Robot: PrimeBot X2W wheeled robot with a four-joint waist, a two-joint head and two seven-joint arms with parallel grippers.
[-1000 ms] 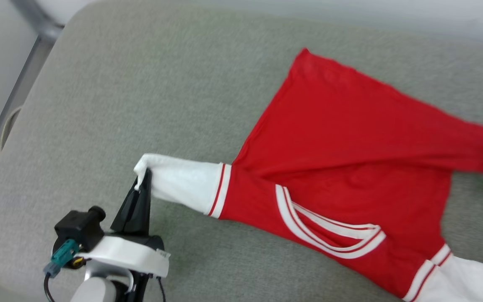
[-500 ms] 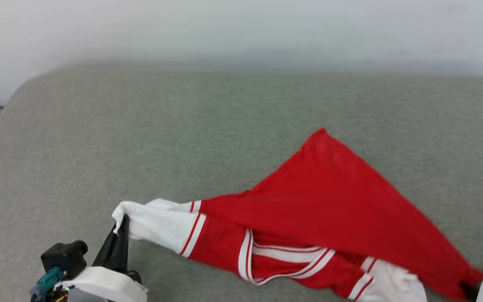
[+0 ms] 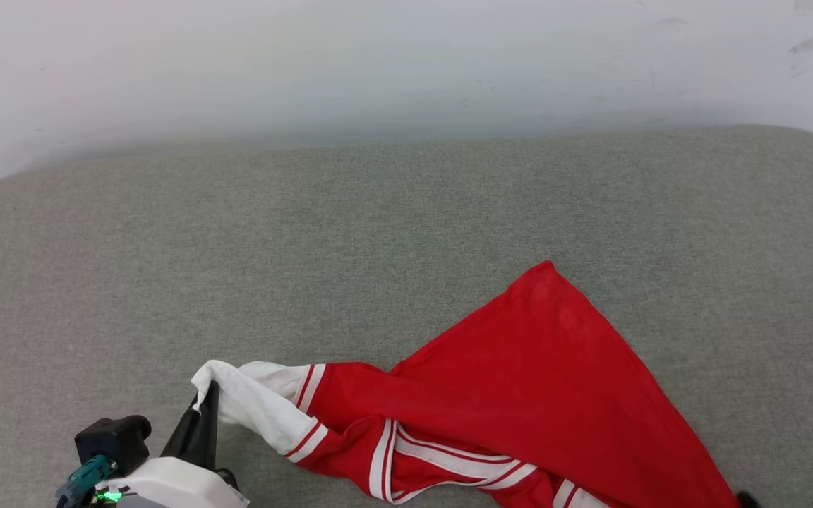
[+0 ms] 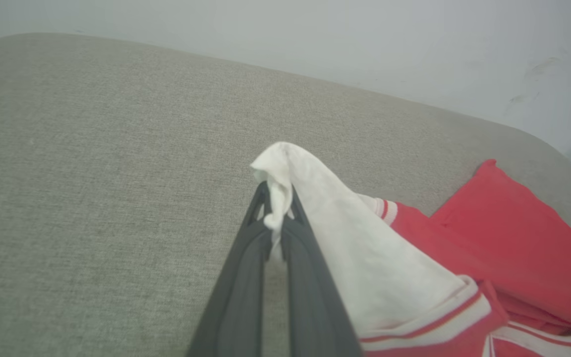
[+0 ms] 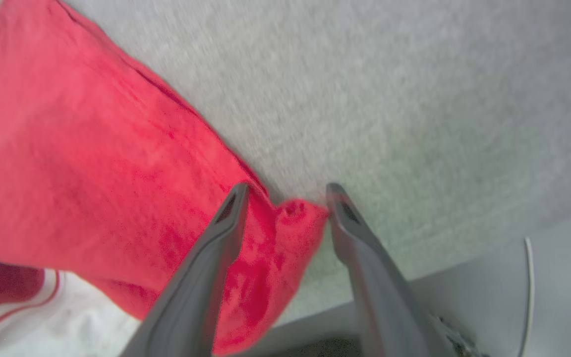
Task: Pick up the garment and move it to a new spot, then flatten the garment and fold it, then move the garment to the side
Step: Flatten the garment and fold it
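At the lower left of the head view, our left gripper [image 3: 207, 390] is clamped on the tip of the garment's [image 3: 540, 381] white sleeve [image 3: 255, 406]. The left wrist view shows this close up. Our two dark fingers [image 4: 246, 277] meet in the centre of the frame, and a bunch of white cloth is pinched between their tips, with the sleeve [image 4: 365, 267] draping down to the right.

The garment lies on the grey cushion [image 3: 378, 233], filling the lower right of the head view. Its red body rises to a pointed corner [image 3: 546, 267] right of centre, and the striped trim [image 3: 442, 458] runs along the bottom edge. A pale wall [image 3: 378, 63] crosses the top of the frame.

The right wrist view is blurred. There our right gripper [image 5: 286, 187] has its fingers apart, and another red corner [image 5: 300, 218] of the garment [image 5: 92, 163] lies between them, close against the right-hand finger. We cannot tell whether cloth and finger touch. Red cloth fills the left of that frame, with a bit of white and striped trim at the lower left.
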